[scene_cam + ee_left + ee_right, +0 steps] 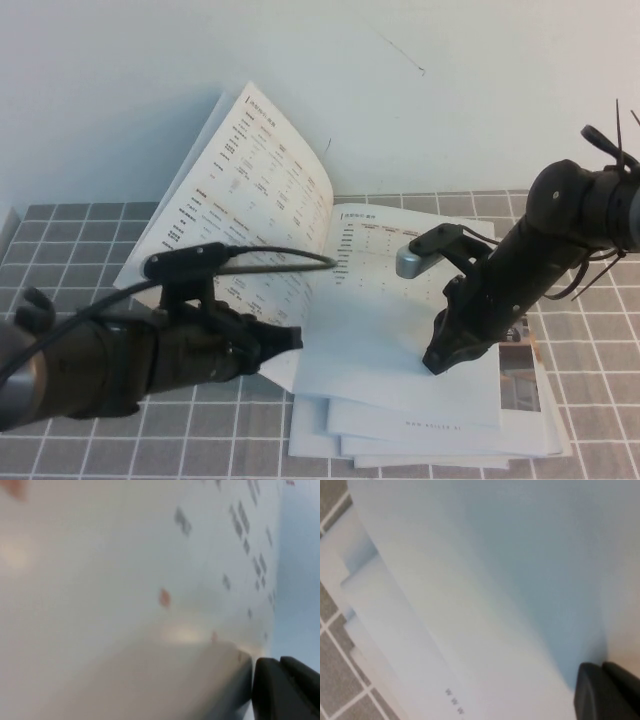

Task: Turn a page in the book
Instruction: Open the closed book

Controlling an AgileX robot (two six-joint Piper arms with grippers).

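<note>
- Book [420, 330]: thin softcover brochure, lying open at table centre on a stack of spare booklets [440, 440], all on the grey tiled mat [80, 240].
- Page [240, 180]: one leaf raised and tilted to the left, standing roughly half-way over; printed tables visible on its face. Looks light, floppy, prob. slick coated paper; creases or tears easily if pinched hard or dragged.
- Left gripper [285, 340]: low at near-left, tip at the near edge of the raised page, in front of it. Left wrist view is filled with printed paper right up close, so it seems to touch the leaf's printed face; its jaws are closed, pinching nothing.
- Right gripper [440, 358]: pointing down on the right-hand page, jaws pressed together, nothing held; seems to pin the book flat so it won't slide.
- Best hold, my read: free outer edge or near corner of the leaf, light contact, sweep left in an arc; avoid the spine side, where paper buckles.
- Risk: the leaf flopping back to the right if released early; the stack below shifting.
- Containers: none in view.
</note>
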